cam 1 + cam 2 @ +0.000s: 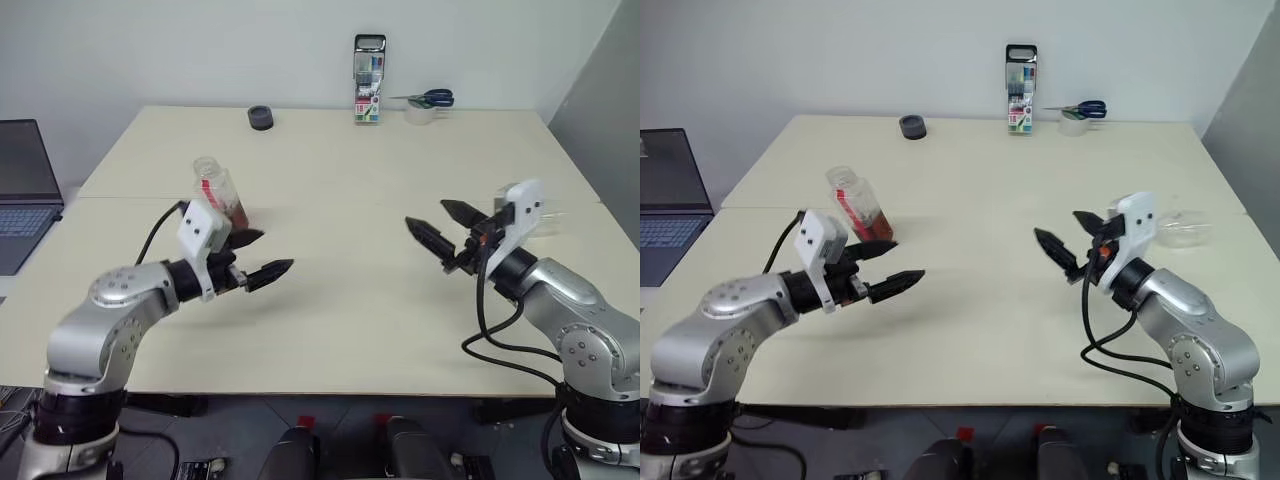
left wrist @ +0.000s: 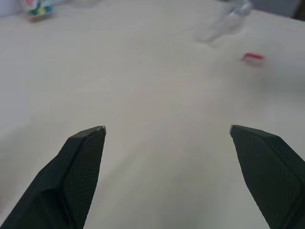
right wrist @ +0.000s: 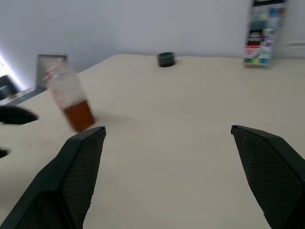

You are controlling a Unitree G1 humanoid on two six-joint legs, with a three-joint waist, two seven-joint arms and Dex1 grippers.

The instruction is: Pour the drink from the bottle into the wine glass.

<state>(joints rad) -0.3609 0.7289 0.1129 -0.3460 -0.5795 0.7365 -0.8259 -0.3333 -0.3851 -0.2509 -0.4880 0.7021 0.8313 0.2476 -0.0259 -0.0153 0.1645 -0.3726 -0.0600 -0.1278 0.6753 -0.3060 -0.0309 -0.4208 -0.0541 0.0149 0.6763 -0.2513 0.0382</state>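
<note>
Left eye view shows us the bottle (image 1: 216,190) standing on the table (image 1: 340,310) at about ten o'clock from the middle, with no cap on, its long side tipped so the open neck leans up and toward eleven o'clock and the drink (image 1: 234,210) sits low in it. Our left gripper (image 1: 256,255) hangs just in front of the bottle with its fingers spread wide and holding nothing. Our right gripper (image 1: 440,225) is over at three o'clock, fingers spread wide too, and the wine glass (image 1: 1185,228) seems to lie on its side behind it.
</note>
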